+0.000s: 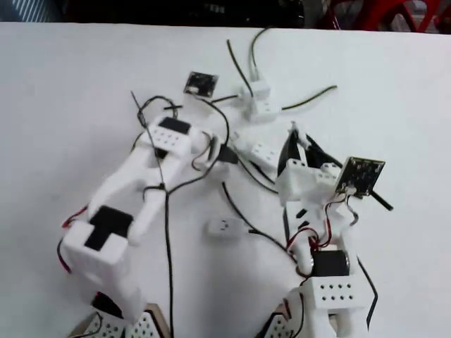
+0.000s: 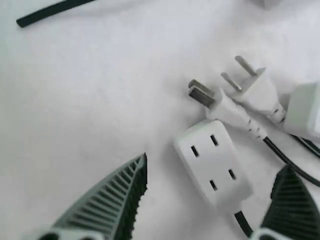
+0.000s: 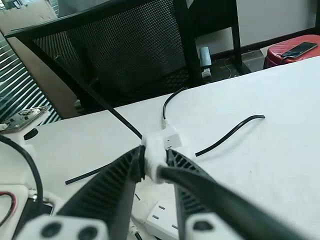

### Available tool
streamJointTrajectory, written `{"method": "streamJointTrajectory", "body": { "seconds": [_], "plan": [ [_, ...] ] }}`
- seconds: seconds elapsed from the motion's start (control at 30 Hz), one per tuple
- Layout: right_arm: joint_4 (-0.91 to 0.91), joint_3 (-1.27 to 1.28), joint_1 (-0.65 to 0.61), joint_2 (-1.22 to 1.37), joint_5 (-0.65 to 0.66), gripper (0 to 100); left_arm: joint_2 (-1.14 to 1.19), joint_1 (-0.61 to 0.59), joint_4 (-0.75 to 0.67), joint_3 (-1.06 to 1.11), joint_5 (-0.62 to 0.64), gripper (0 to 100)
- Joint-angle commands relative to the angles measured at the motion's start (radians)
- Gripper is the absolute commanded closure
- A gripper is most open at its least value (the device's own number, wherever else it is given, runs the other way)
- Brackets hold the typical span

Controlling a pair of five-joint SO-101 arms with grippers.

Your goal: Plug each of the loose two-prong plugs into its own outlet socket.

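Table [image 1: 70,84] under both your arms is a flat, matte white sheet. Your left gripper [image 2: 216,161] hangs over it with its dark, ribbed, wedge-shaped fingers [image 2: 120,195] spread wide, and between them lies a smooth, boxy white outlet [image 2: 212,167] with rounded corners and two pairs of narrow slots facing up; your right gripper [image 3: 155,152] has its own ribbed fingers clamped on a small white piece [image 3: 155,165], held above the table, whose shape you cannot make out. Just beside one end of the outlet lie two white moulded plugs [image 2: 257,92], unplugged, each with two flat bare-metal prongs [image 2: 200,94], and a thin black cord [image 2: 282,156] runs from one.
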Motion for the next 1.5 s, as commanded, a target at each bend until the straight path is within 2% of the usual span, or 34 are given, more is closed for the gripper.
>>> {"method": "streamJointTrajectory", "body": {
  "seconds": [0.0,0.17,0.3,0.57,0.67,0.77,0.97,1.13,1.23,1.37,1.47],
  "plan": [
    [-0.024,-0.006,0.004,-0.005,-0.005,98.1,0.053,0.024,0.011,-0.098,0.003,67],
    [-0.027,0.002,0.002,-0.005,-0.005,98.1,0.131,0.021,0.032,-0.180,0.002,79],
    [-0.024,0.002,0.002,-0.005,-0.005,98.1,0.159,0.024,0.091,-0.226,-0.011,82],
    [-0.024,0.003,0.002,-0.005,-0.005,98.1,0.127,-0.001,0.195,-0.245,-0.290,82],
    [-0.024,0.003,0.002,-0.005,-0.005,98.1,0.064,-0.015,0.226,-0.258,-0.436,82],
    [-0.024,0.003,0.002,-0.005,-0.005,98.1,0.007,-0.015,0.235,-0.249,-0.578,78],
    [-0.024,0.003,0.002,-0.005,-0.005,98.1,-0.074,-0.008,0.239,-0.189,-0.640,67],
    [-0.024,0.005,0.002,-0.005,-0.005,98.1,-0.097,-0.018,0.241,-0.144,-0.818,67],
    [-0.024,0.005,0.002,-0.005,-0.005,98.1,-0.099,-0.041,0.241,-0.133,-0.824,67],
    [-0.024,0.005,0.002,-0.005,-0.005,98.1,-0.090,-0.064,0.232,-0.132,-0.733,67],
    [-0.022,0.005,0.002,-0.005,-0.005,98.1,-0.082,-0.067,0.232,-0.124,-0.712,67]
  ]
}}
